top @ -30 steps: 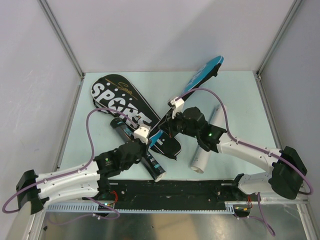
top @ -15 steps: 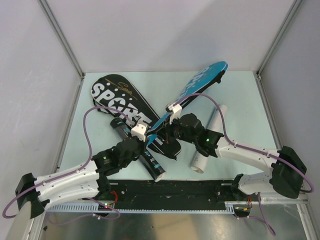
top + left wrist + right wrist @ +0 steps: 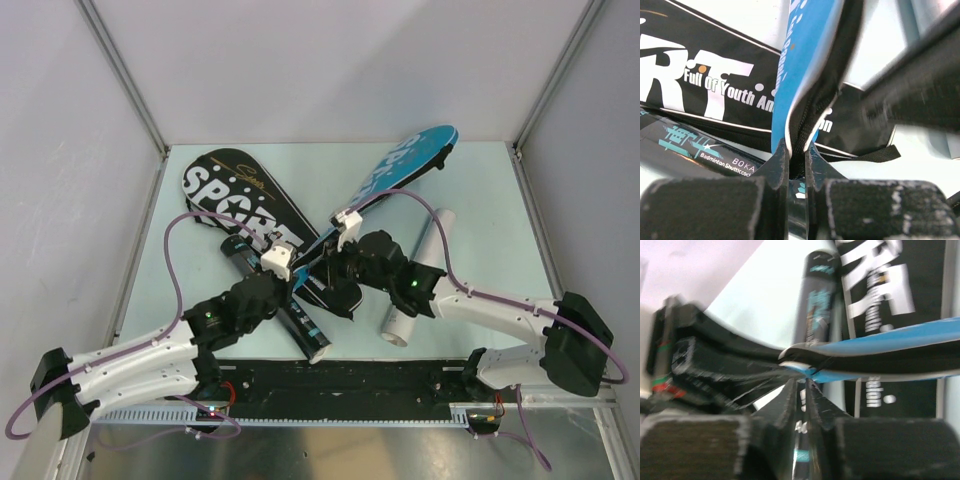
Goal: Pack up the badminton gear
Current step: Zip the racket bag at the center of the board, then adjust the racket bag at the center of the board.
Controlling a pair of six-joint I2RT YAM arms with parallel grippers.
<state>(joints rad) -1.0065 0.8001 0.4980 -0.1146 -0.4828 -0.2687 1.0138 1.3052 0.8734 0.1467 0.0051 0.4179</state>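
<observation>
The blue "SPORT" cover (image 3: 400,165) slants from the back right down to the table's middle, its near end lifted. My left gripper (image 3: 292,272) is shut on that end's edge, seen in the left wrist view (image 3: 797,150) with the blue cover (image 3: 805,65) standing up from the jaws. My right gripper (image 3: 335,262) meets it there, jaws just starting to open, with the cover beyond their tips. The black "SPORT" cover (image 3: 235,200) lies flat under them. A black tube (image 3: 290,315) lies at the front and a white tube (image 3: 415,280) to the right. Rackets and shuttlecock are out of view.
Grey walls enclose the table on three sides. A black rail (image 3: 350,385) runs along the near edge between the arm bases. The left arm's purple cable (image 3: 180,250) loops over the table's left side.
My right gripper has moved down and left to the cover's near end, close to the left gripper. The blue cover's far end has swung slightly right and toward the front.
</observation>
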